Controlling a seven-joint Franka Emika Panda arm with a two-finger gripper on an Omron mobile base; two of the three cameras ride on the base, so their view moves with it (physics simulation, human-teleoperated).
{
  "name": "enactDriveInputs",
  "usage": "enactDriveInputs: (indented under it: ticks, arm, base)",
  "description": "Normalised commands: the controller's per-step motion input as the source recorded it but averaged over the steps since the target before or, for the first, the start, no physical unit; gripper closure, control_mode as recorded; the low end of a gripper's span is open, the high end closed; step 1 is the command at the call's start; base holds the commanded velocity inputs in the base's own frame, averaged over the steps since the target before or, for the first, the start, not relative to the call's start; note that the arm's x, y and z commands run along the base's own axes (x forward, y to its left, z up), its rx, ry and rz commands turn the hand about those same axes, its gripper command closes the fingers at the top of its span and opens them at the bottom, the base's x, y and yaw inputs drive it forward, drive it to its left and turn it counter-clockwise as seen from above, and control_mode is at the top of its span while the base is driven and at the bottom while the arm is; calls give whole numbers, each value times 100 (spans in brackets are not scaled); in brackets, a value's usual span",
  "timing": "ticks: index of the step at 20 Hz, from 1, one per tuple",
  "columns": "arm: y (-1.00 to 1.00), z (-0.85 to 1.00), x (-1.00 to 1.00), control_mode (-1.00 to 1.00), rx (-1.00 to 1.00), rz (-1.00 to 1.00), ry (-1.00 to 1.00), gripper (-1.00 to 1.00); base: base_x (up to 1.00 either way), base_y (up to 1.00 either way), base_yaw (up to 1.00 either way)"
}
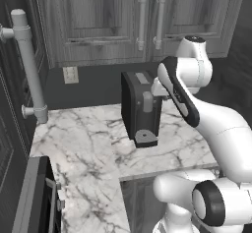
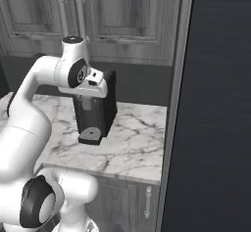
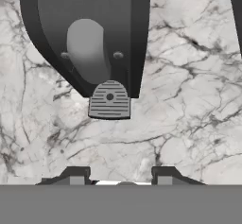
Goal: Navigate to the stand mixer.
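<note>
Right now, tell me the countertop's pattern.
White marble with grey veins; the countertop shows best in the hand view.

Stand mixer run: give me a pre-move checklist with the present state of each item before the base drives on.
1. Target in sight: not ok. The appliance ahead is a boxy black coffee machine, not the mixer.
2. Fingers carrying nothing: ok. In the hand view the gripper is open, with bare marble counter between the fingers.
3. Arm free of the coffee machine: cannot tell. The hand hangs close by its top.
4. Left side: not ok to swing wide; a tall dark door with a grey bar handle stands there.
5. Right side: not ok; a tall dark panel stands there.
</note>
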Motion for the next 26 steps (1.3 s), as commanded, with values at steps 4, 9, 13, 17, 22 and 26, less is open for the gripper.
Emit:
enactDriveInputs:
  ticks: [4,9,13,17,22,26]
  arm:
    - [0,-3,-33,-100,0,0,1,-100]
    - [0,-7,-75,-100,0,0,0,-100]
    - [0,-8,-84,-100,0,0,0,-100]
    - [0,-17,-71,-100,0,0,0,-100]
    - [0,-11,-29,-100,0,0,1,-100]
    - [0,0,0,-100,0,0,0,-100]
  base:
    - [0,0,0]
    - [0,0,0]
    - [0,0,0]
    - [0,0,0]
    - [0,0,0]
    - [0,0,0]
